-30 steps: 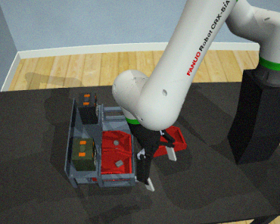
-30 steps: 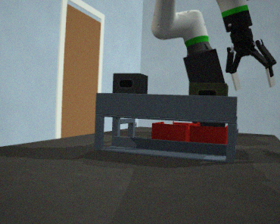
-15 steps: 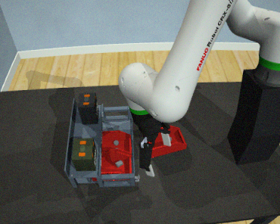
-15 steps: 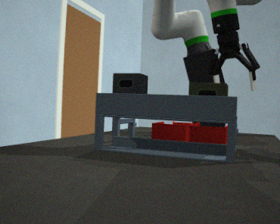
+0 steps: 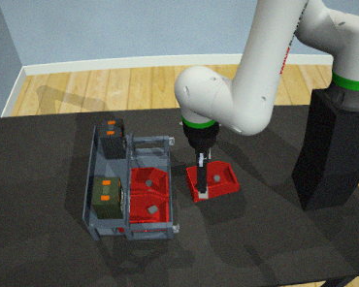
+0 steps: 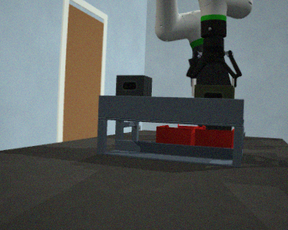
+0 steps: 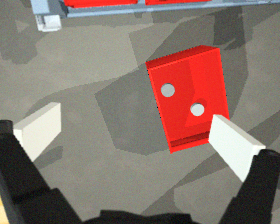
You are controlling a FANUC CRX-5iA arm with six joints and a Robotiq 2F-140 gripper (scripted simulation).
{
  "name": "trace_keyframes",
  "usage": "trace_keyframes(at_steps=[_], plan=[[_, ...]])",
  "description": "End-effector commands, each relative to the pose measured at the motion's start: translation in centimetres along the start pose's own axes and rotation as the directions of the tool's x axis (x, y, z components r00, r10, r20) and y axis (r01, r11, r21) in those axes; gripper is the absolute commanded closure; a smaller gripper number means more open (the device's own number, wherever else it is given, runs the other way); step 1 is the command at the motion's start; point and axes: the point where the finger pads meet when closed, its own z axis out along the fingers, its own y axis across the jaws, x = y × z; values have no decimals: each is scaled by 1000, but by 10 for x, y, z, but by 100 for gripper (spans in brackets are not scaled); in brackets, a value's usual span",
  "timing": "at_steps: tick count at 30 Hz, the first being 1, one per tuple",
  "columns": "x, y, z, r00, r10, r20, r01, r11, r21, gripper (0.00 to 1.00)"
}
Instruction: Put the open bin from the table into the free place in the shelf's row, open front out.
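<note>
The red open bin point(image 5: 212, 181) stands on the table to the right of the grey shelf point(image 5: 129, 189), with two grey parts in it. In the wrist view the bin point(image 7: 188, 97) lies skewed, off toward my right finger, and its parts point(image 7: 167, 90) show. My gripper point(image 5: 202, 186) hangs over the bin's left end, pointing down, open and empty. It is also in the wrist view point(image 7: 136, 137), and in the exterior view point(image 6: 213, 78). Two red bins point(image 5: 149, 196) stand in the shelf's row. The free place point(image 5: 150, 150) is at the far end of that row.
A black box point(image 5: 114, 141) and an olive box point(image 5: 106, 196) stand on the shelf's top board. The shelf's front lip point(image 7: 141, 9) runs along the top of the wrist view. The robot's black pedestal point(image 5: 335, 145) stands at the right.
</note>
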Motion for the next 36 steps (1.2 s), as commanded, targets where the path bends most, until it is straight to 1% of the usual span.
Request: trace_keyframes(at_steps=[1,6,11,23,24,36], plan=[[-5,19,2,993,-103,-49,103,995,-15,0],[-19,33,5,970,-234,-68,232,972,-27,0],[-33,40,7,944,-320,-75,319,947,-30,0],[-42,43,8,927,-366,-77,365,931,-30,0],[-42,43,8,927,-366,-77,365,931,-30,100],[-42,43,8,927,-366,-77,365,931,-30,100]])
